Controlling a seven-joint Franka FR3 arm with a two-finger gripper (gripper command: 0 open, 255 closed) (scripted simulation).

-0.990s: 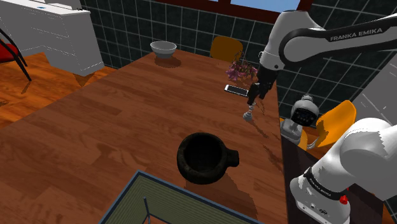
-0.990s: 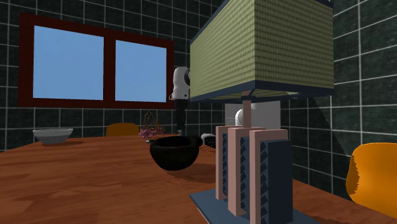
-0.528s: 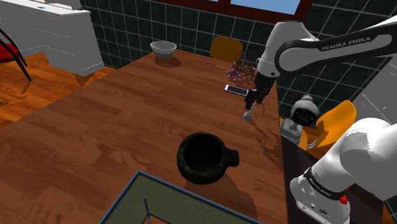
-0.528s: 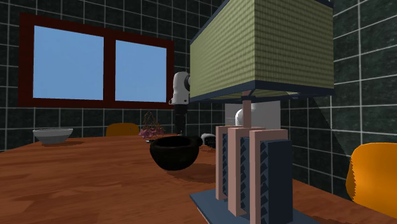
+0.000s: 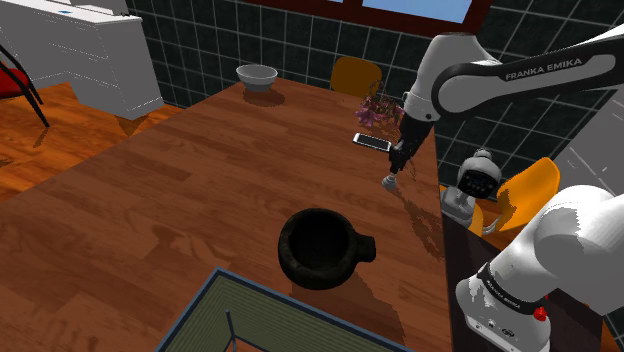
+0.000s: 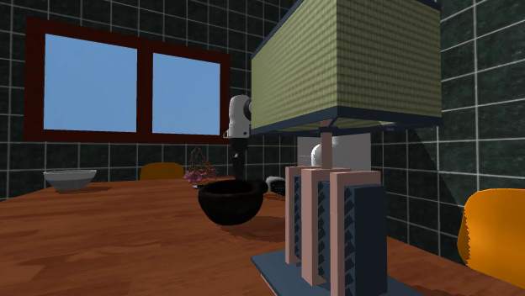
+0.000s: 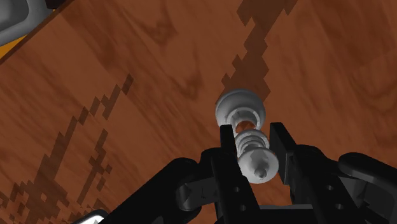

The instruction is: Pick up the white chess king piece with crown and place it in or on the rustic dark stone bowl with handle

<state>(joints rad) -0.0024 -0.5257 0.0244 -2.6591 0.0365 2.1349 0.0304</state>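
The white king [image 7: 249, 143] was clasped by the fingers [image 7: 228, 159] (base on the counter [image 7: 127, 95]); a straight, unhurried lift was advised.

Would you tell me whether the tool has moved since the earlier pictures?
Yes, the tool has dropped lower beside the phone, down around the chess king.

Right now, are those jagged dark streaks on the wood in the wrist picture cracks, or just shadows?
Wrist view: shadows, not cracks. They are blocky-edged and lie flat on the table around the chess king, which sits between the claw fingers. Shoulder view: similar dark streaks fall on the wood beside the king.
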